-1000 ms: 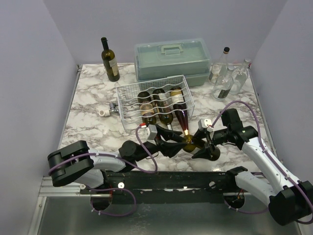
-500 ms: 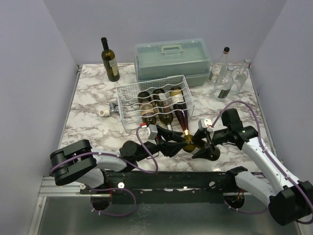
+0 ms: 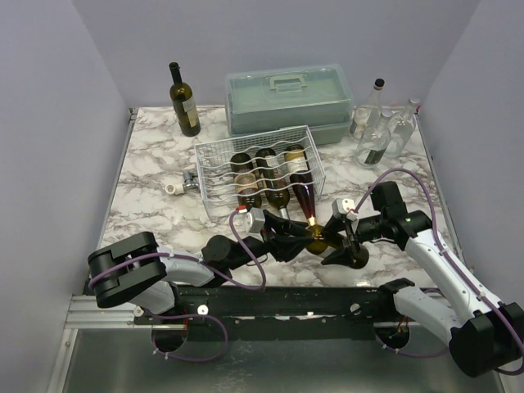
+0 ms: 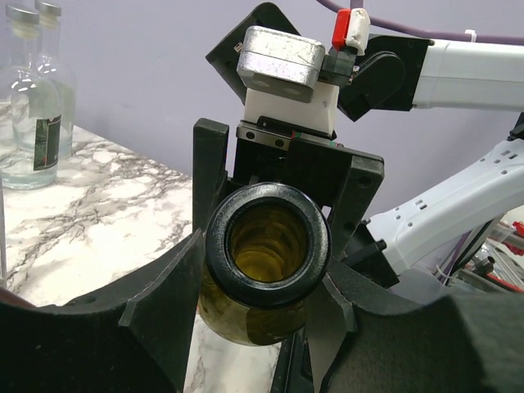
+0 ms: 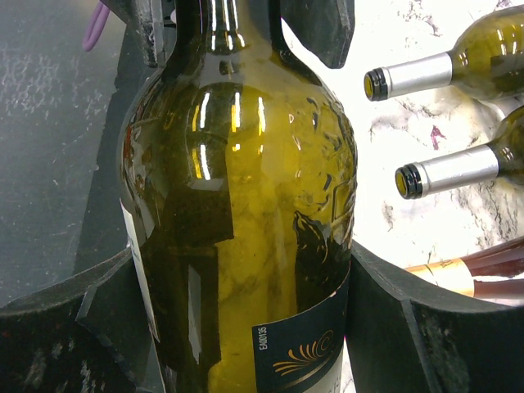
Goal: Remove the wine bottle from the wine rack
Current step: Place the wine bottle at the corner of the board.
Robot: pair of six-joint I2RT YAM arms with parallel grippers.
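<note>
Top external view: the bottle (image 3: 318,239) is held tilted, neck up, off the rack (image 3: 214,168), just before its near-right corner and close to the bench's (image 3: 155,217) near edge. The right tool (image 3: 334,241) pinches its body, fingers (image 5: 385,327) pressed to both sides of the glass. The left tool (image 3: 296,243) flanks the neck, mouth facing its camera; its fingers (image 4: 155,319) sit close against the glass, but I cannot tell whether they press. A rosé bottle (image 3: 306,201) pokes past the rack's near edge, just beside the held one. Open marble lies to the left. A case (image 3: 286,98) bounds the back, with a dark bottle (image 3: 185,102) back-left and clear bottles (image 3: 372,131) back-right.
</note>
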